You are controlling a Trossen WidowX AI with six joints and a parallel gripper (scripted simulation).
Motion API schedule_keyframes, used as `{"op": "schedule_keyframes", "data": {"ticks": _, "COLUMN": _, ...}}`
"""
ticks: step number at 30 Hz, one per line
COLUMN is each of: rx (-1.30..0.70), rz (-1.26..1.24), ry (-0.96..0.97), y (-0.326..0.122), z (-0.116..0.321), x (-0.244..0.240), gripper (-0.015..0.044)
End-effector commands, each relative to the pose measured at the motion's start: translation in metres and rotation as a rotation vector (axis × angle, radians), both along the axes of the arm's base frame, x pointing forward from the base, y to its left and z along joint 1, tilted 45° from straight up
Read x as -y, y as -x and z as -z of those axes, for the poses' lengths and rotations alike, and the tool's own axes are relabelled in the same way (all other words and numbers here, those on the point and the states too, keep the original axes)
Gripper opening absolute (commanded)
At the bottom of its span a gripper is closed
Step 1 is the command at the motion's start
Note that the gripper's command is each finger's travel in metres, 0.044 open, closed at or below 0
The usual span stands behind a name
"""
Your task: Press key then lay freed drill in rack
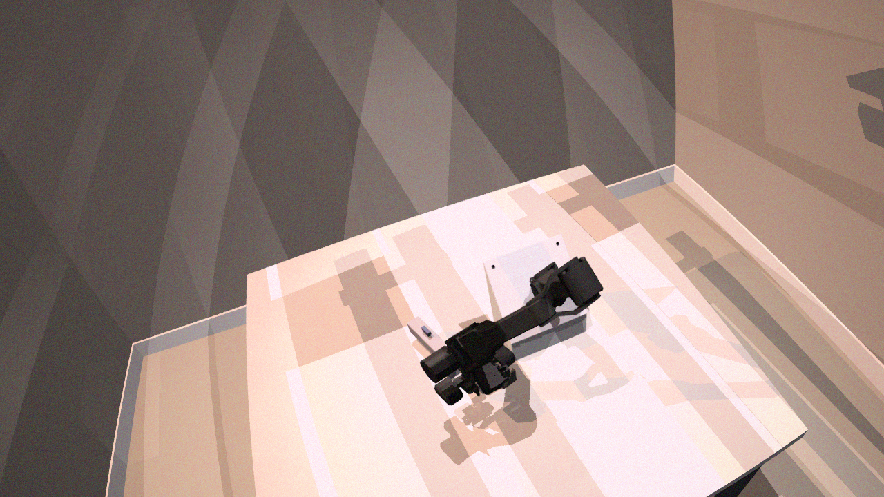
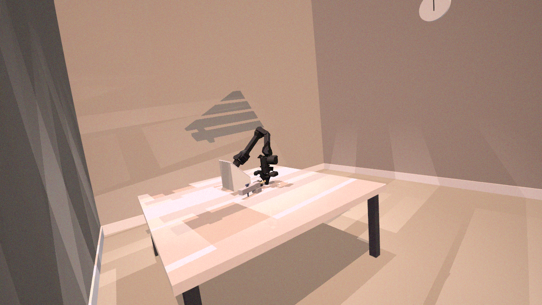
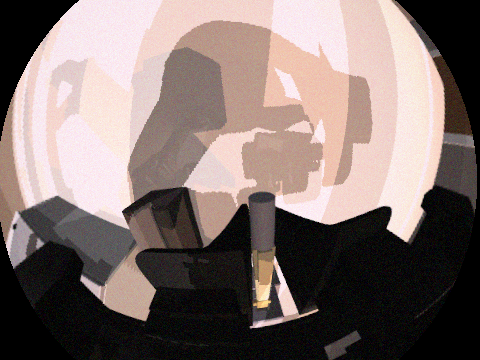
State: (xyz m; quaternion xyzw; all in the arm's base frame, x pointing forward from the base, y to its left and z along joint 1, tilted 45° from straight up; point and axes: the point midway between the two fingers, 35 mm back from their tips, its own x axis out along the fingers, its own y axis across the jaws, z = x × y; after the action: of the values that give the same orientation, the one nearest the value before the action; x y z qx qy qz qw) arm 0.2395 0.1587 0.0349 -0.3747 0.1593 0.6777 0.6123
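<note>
Nearest in the wrist view, low and just right of centre, the gripper (image 1: 472,388) (image 2: 266,181) (image 3: 252,207) is closed on the drill (image 3: 262,222), whose grey end stands up between the black fingers with a gold section below. Left of it is a dark, angular block (image 3: 165,220).

In the exterior view, a pale bar (image 1: 435,343) (image 2: 250,188) with a small blue peg (image 1: 426,331) (image 2: 247,185) lies near the middle of the frame, in front of the gripper. Behind the bar, slightly left, rises a pale slanted stand (image 1: 516,266) (image 2: 238,178), with the black arm (image 1: 519,321) (image 2: 250,145) reaching over from it. Farthest off, a white disc (image 2: 432,11) hangs upper right.
</note>
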Motion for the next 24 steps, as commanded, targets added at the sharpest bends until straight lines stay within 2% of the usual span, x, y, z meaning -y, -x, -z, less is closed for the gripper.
{"op": "schedule_keyframes", "data": {"ticks": 1, "rx": -0.001, "rz": 0.006, "ry": 0.003, "y": 0.002, "z": -0.004, "x": -0.003, "gripper": 0.0000}}
{"op": "schedule_keyframes", "data": {"ticks": 24, "rx": -0.001, "rz": 0.006, "ry": 0.002, "y": 0.010, "z": -0.021, "x": -0.012, "gripper": 0.0000}}
